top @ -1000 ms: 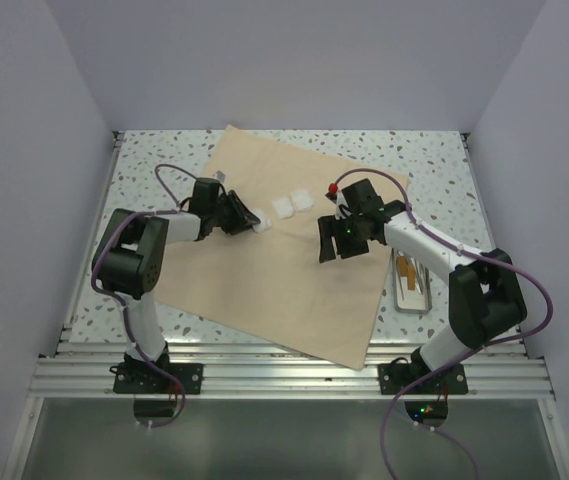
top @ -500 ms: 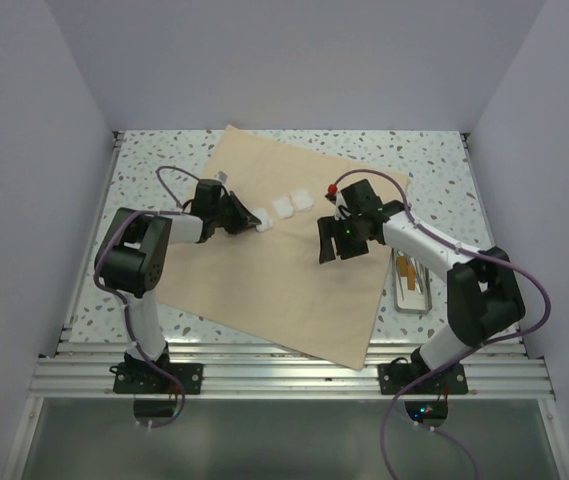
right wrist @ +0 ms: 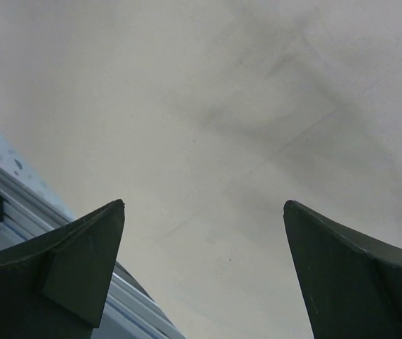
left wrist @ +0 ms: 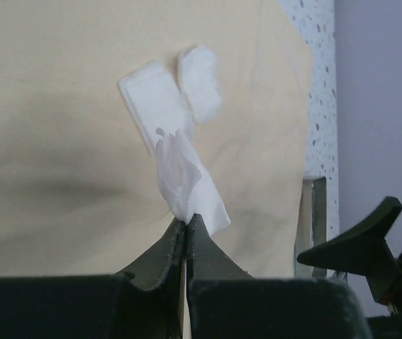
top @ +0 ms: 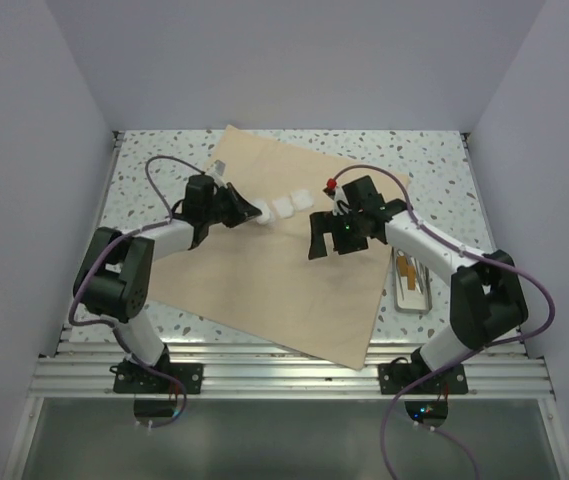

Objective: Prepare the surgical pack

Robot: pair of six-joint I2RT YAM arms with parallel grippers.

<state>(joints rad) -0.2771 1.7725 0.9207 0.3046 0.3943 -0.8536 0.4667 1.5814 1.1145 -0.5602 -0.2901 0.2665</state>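
Observation:
The surgical pack is a wide tan cloth sheet [top: 264,260] lying spread open on the speckled table. My left gripper [top: 249,211] is shut on a white gauze square [left wrist: 186,180], pinched at one corner and hanging crumpled above the cloth [left wrist: 66,141]. Two more gauze squares [top: 284,207] [top: 304,198] lie on the cloth just beyond it; they also show in the left wrist view [left wrist: 155,99] [left wrist: 201,81]. My right gripper [top: 322,240] is open and empty, hovering over the cloth's right half [right wrist: 222,106].
A small silver metal tray [top: 411,280] holding steel instruments sits on the table right of the cloth; its edge shows in the left wrist view [left wrist: 315,212]. The aluminium rail [top: 284,375] runs along the near table edge. Walls close in on three sides.
My left arm has swung up and outward, lifting the gauze square off the cloth. My right gripper has shifted slightly left, still open.

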